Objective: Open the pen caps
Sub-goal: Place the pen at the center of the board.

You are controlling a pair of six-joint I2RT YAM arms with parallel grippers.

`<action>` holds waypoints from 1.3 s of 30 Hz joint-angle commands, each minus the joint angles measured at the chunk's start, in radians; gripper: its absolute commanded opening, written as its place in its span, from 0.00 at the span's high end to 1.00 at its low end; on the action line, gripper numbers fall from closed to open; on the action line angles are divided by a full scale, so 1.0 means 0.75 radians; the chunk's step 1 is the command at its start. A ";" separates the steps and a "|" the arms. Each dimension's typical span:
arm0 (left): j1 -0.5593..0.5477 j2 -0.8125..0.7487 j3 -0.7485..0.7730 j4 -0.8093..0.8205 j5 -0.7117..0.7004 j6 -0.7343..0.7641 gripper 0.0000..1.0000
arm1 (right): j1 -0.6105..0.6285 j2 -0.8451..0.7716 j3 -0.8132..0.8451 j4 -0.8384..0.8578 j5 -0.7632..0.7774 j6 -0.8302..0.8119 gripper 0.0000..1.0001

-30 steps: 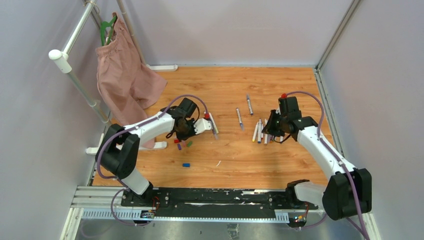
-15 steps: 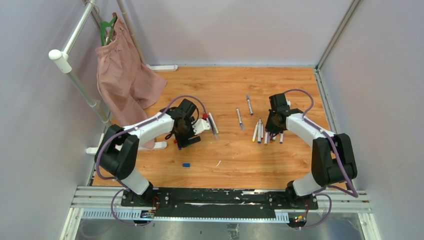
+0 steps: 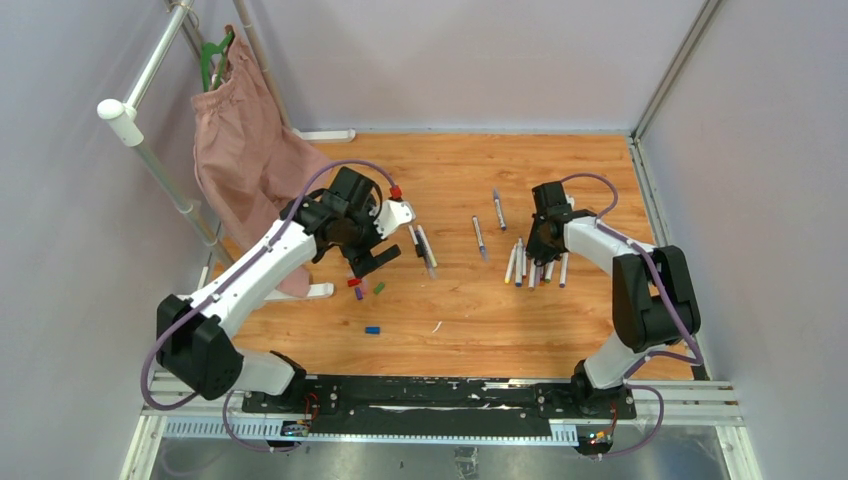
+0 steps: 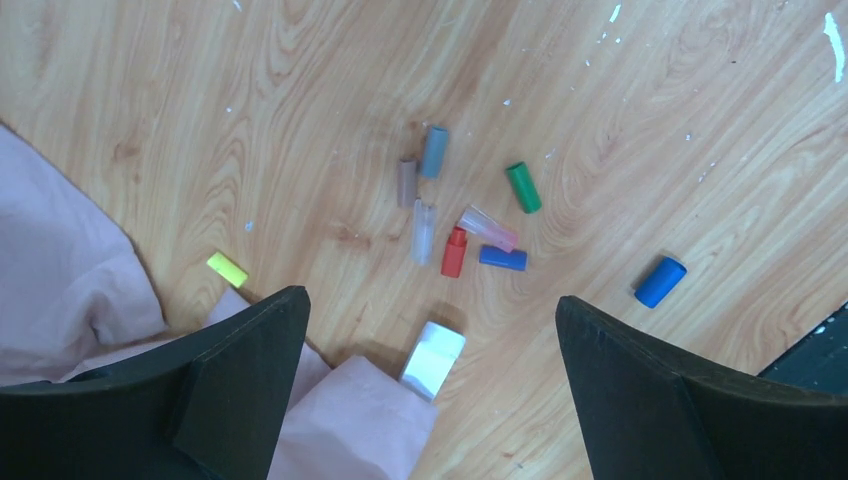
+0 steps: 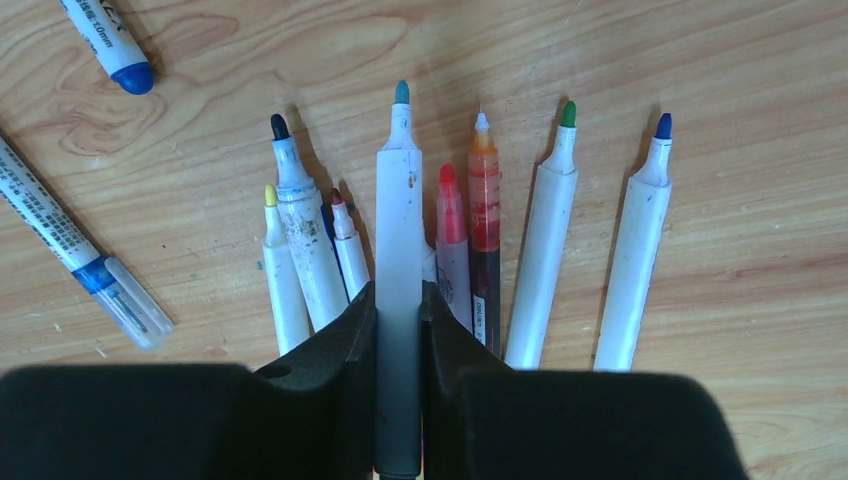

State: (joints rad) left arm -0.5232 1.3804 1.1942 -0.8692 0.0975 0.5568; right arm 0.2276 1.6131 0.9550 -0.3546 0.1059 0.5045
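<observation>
Several loose pen caps lie on the wood under my left gripper point(image 4: 430, 305), which hangs open and empty above them: a grey-blue cap point(image 4: 434, 152), a green cap point(image 4: 523, 187), a red cap point(image 4: 455, 252), two blue caps point(image 4: 502, 258) point(image 4: 660, 282) and a yellow cap point(image 4: 227, 269). From above, the left gripper point(image 3: 362, 262) hovers just behind the cap cluster point(image 3: 365, 288). My right gripper point(image 5: 399, 300) is shut on a white pen point(image 5: 399, 200) with a bare teal tip, held over a row of uncapped pens point(image 3: 530, 265).
Pink shorts point(image 3: 250, 165) hang from a white rack point(image 3: 150, 165) at the left; their hem point(image 4: 350, 420) and the rack's foot point(image 4: 433, 359) lie beside the caps. Capped pens point(image 3: 498, 210) point(image 3: 479, 237) point(image 3: 424, 247) lie mid-table. A lone blue cap point(image 3: 372, 329) sits nearer the front.
My left gripper has gone from shut to wide open and has pulled straight up, off the caps. The right arm has swung in; its gripper still holds the pen.
</observation>
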 commanded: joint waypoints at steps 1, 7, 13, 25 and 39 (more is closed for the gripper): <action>0.008 -0.066 0.038 -0.086 0.007 -0.045 0.00 | 0.022 0.017 0.024 -0.021 0.028 0.004 0.86; 0.008 -0.086 0.017 -0.087 -0.042 -0.031 0.00 | 0.040 0.027 -0.002 -0.031 0.025 0.017 0.76; 0.008 -0.097 0.012 -0.087 -0.042 -0.030 0.00 | 0.064 -0.006 0.000 -0.082 0.056 0.016 0.67; 0.008 -0.141 0.048 -0.110 -0.063 -0.020 0.00 | 0.102 -0.174 0.021 -0.160 0.083 0.003 0.83; 0.061 -0.237 0.124 -0.102 -0.152 -0.066 0.00 | 0.574 0.224 0.648 -0.174 -0.029 -0.185 0.56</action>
State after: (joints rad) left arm -0.5003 1.2312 1.2675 -0.9432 0.0212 0.5270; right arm 0.5808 1.6218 1.3071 -0.4419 0.1284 0.4355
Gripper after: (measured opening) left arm 0.999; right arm 0.459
